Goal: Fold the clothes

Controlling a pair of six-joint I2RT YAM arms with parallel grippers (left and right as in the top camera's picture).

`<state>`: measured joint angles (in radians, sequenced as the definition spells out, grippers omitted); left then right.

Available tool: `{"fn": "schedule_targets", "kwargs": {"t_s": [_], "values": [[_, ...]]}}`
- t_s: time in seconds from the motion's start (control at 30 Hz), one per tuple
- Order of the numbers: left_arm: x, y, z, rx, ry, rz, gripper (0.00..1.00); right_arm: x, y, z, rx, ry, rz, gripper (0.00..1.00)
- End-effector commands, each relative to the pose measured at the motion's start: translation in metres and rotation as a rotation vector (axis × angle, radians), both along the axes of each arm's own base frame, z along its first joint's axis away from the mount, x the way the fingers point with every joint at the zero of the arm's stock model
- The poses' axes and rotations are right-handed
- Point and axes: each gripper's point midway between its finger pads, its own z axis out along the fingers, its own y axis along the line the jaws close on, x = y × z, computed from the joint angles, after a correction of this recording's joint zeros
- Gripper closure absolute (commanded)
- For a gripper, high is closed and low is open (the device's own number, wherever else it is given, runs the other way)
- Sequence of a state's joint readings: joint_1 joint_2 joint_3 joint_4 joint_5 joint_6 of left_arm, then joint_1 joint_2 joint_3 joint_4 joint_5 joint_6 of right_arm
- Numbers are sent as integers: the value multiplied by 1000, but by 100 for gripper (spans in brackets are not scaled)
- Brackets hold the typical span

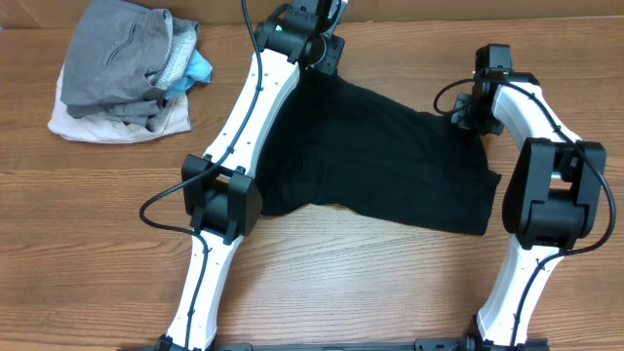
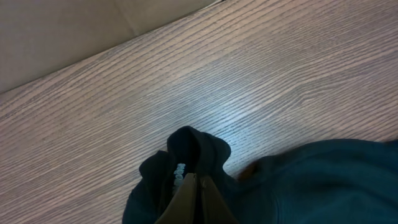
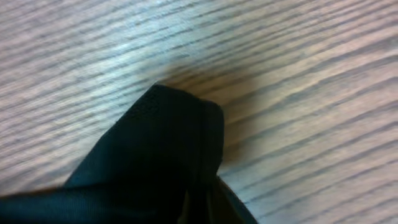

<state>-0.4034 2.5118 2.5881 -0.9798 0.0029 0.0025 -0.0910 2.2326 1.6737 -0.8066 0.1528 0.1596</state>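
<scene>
- The clothes [image 1: 390,156] lie spread on the table [image 1: 390,292], at its centre, between the two arms.
- The left gripper [image 1: 327,51] sits at the far left corner of the garment. Its jaws are together, clamped on a bunched fold that bears white printing [image 2: 179,173].
- The right gripper [image 1: 460,112] sits at the far right edge. Its jaws are together, clamped on a raised corner of the black fabric.
- A pile of grey, white and light-blue garments [image 1: 122,73] lies far left, well apart from the clothes.

The left arm [image 1: 239,127] hides the left border of the clothes [image 1: 390,156]. The white printing [image 2: 179,173] is too small to read (only pale marks), and the right wrist view is blurred.
</scene>
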Motion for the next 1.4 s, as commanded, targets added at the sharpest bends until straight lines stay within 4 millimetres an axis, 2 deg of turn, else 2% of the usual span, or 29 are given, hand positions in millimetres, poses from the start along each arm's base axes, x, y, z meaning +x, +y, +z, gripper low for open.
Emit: {"fn": "schedule_targets", "kwargs": {"t_s": [0.0,0.13,0.27,0.4,0.53,0.63,0.83,1.0,1.07,1.17,1.37], "values": [[3,4,20,-12,-41,20,96,6,-12,17,-34,-9,-32,96],[1,6,19,-8,-29,21,96,11,-11,60,-25,-20,-29,96],[-6,9,14,7,6,21,96,7,2,102,49,-15,-5,96],[-18,14,13,25,52,19,96,-9,10,125,88,36,0,96],[-32,20,20,45,86,18,96,-34,16,122,131,132,-17,96],[-43,27,28,53,112,21,96,-41,20,123,156,159,-16,96],[-70,39,31,82,199,33,96,-51,25,143,176,142,-15,96],[-96,50,24,122,307,45,96,-65,26,160,173,147,-16,96],[-104,53,21,137,339,46,96,-70,26,161,172,150,-17,96],[-111,57,19,152,370,46,96,-80,22,150,178,185,-30,96],[-127,62,5,186,451,44,96,-103,16,111,240,267,-71,96]]}}
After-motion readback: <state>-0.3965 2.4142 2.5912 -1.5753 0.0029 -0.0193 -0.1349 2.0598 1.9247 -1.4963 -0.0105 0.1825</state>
